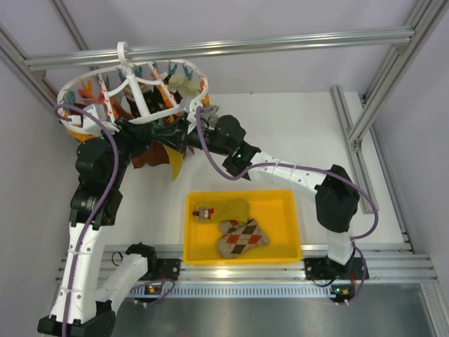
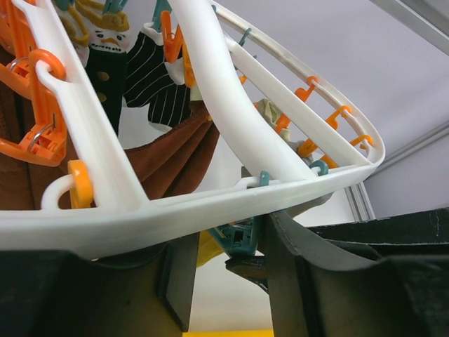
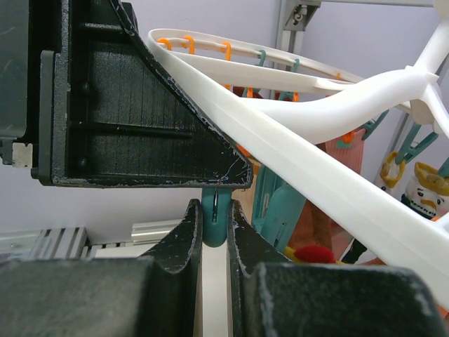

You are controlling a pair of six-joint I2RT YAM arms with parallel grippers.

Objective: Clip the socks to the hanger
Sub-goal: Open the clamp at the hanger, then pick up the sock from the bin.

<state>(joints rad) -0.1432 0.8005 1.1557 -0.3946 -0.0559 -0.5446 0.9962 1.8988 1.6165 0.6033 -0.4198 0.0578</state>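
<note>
A robotics lab cell: aluminium extrusion frame [image 1: 231,48] (bare, industrial), plain pale wall panels [image 1: 28,210], slotted mounting rail [image 1: 393,260].

white hanger [image 2: 210,203] with orange clips [image 2: 35,133], teal clip [image 3: 214,217]; tan argyle sock [image 1: 242,237], red, white, dark-brown diamonds; yellow bin [image 1: 242,194]; mustard-yellow sock [image 1: 175,165] with a face-like figure; rust-brown sock [image 2: 175,154]; black sock [image 2: 158,77], white pinstripes.

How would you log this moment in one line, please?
left gripper: at hanger, unclear | right gripper: shut on clip | argyle sock: in bin

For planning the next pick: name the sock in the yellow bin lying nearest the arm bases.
The tan argyle sock, patterned with diamonds, by the bin's near wall; the mustard-yellow sock lies farther back.
</note>
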